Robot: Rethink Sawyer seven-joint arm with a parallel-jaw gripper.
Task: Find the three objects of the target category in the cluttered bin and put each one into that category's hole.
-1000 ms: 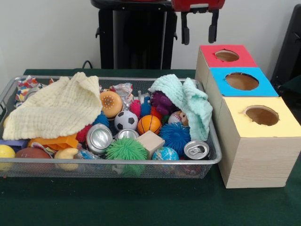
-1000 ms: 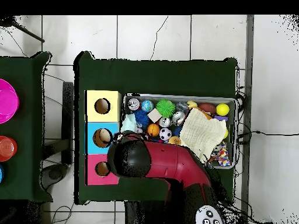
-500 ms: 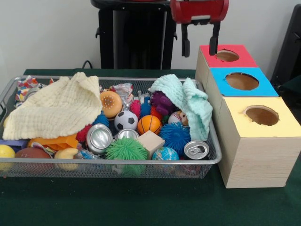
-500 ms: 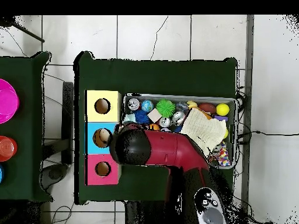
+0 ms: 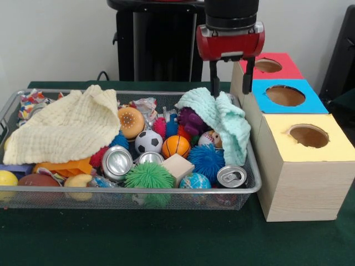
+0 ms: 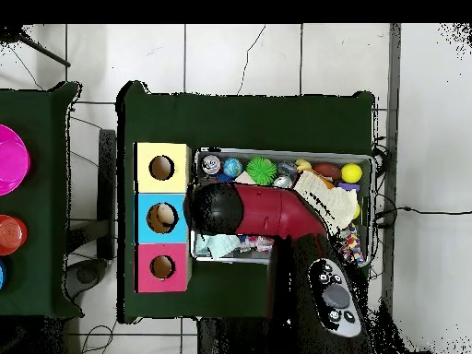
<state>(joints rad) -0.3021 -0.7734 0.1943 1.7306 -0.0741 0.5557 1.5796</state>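
Note:
The wire mesh bin (image 5: 138, 192) lies on the green table, full of toys and cloths; its rim also shows in the overhead view (image 6: 371, 184). No tiger-striped or bear-like plush shows; two cloths hide part of the contents. A purple soft-looking toy (image 5: 191, 119) peeks from under the mint cloth (image 5: 222, 116). My gripper (image 5: 231, 83) is open and empty, its fingertips just above the mint cloth at the bin's end by the boxes. In the overhead view the arm (image 6: 267, 210) covers the gripper. The blue-surround hole sits just beside the gripper.
The blue-surround hole (image 5: 285, 95) and yellow-surround hole (image 5: 308, 136) top the same wooden boxes. A yellow cloth (image 5: 66, 130) covers the bin's other end. Spiky balls (image 5: 148, 176), a soccer ball (image 5: 148, 141), a basketball (image 5: 176, 146), cans (image 5: 231, 176) and a wooden block (image 5: 178, 166) fill the middle.
The gripper has come down from the top edge and shifted from beside the red box to over the mint cloth in the bin. In the overhead view the arm swung over the bin.

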